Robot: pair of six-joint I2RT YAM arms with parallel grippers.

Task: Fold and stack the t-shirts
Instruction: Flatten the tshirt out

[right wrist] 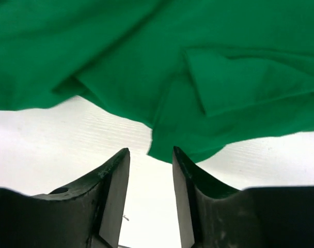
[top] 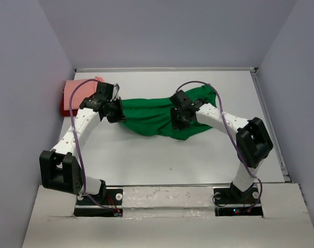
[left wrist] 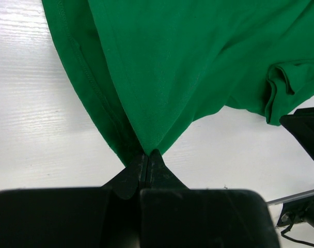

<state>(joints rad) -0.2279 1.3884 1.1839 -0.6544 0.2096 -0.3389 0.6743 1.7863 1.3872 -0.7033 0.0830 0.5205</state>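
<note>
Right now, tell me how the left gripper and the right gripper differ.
The left gripper has its jaws shut on an edge of the green t-shirt; the right gripper has its jaws apart, gripping nothing. The left gripper is at the shirt's left end, the right gripper over its right half. Both face the same shirt.

Bright, even light, mild glare on the white table [left wrist: 28,103]; wrist views perhaps slightly soft.

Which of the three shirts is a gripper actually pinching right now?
The green t-shirt, spread in the middle: the left gripper is shut on its edge. The salmon pink shirt and the dark red shirt lie together at the far left, ungripped.
</note>
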